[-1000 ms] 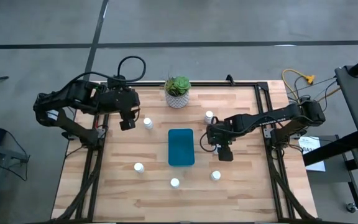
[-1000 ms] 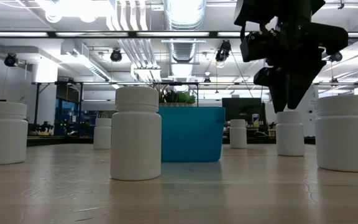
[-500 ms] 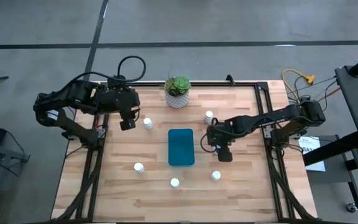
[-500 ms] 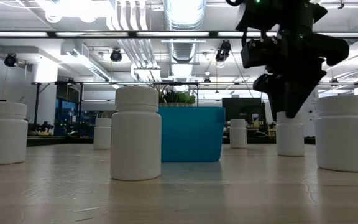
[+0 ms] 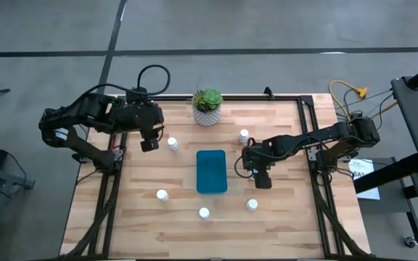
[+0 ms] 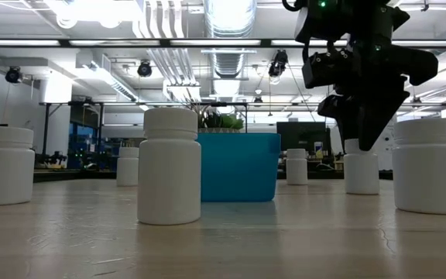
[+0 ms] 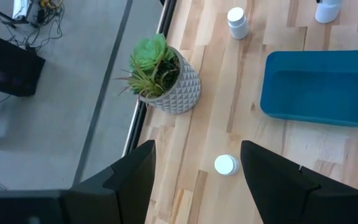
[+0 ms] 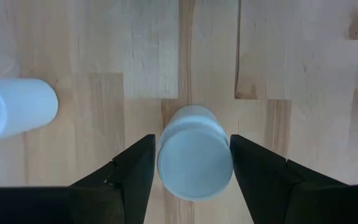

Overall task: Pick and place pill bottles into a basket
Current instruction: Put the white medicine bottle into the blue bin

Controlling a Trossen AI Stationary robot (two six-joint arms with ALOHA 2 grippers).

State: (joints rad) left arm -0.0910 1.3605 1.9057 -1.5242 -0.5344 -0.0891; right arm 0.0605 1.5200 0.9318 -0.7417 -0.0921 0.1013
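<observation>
Several small white pill bottles stand upright on their bases on the wooden table around the teal basket (image 5: 211, 172). My right gripper (image 8: 192, 140) points down, right of the basket, open, with one finger on each side of one bottle (image 8: 194, 162). A narrow gap shows on both sides. In the low view its fingertips reach down to that bottle's cap (image 6: 361, 147). In the high view the gripper (image 5: 255, 172) hides this bottle. My left gripper (image 5: 149, 143) hangs open above the table's far left, next to another bottle (image 5: 172, 143).
A white pot with a green plant (image 5: 207, 107) stands at the far edge, behind the basket. More bottles stand at the far right (image 5: 244, 135), near left (image 5: 162, 194), near middle (image 5: 204, 212) and near right (image 5: 252, 204). A black frame rims the table.
My right gripper has come down a little over the bottle right of the basket, still pointing down with the same gap between its fingers. The bottle has not moved.
</observation>
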